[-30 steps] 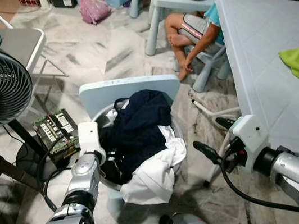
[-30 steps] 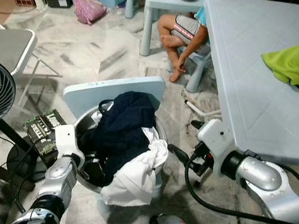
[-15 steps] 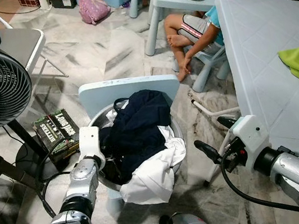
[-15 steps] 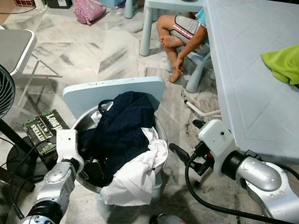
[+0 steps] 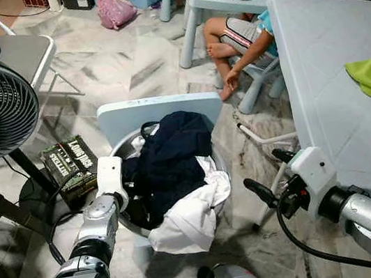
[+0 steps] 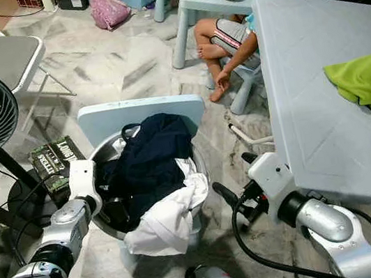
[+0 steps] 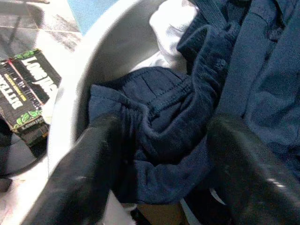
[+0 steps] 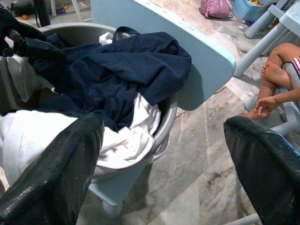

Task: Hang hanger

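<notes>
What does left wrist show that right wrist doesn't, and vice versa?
Left wrist alone: the black printed box on the floor beside the tub, and the left pincer open over folds of the navy garment. Right wrist alone: a person's bare feet and the open right pincer. Both: the grey tub, the light blue board behind it, navy garment and white cloth.

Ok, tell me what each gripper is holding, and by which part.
Nothing is held. The left gripper is open, its fingers astride a fold of the navy garment in the basket. The right gripper is open beside it.
</notes>
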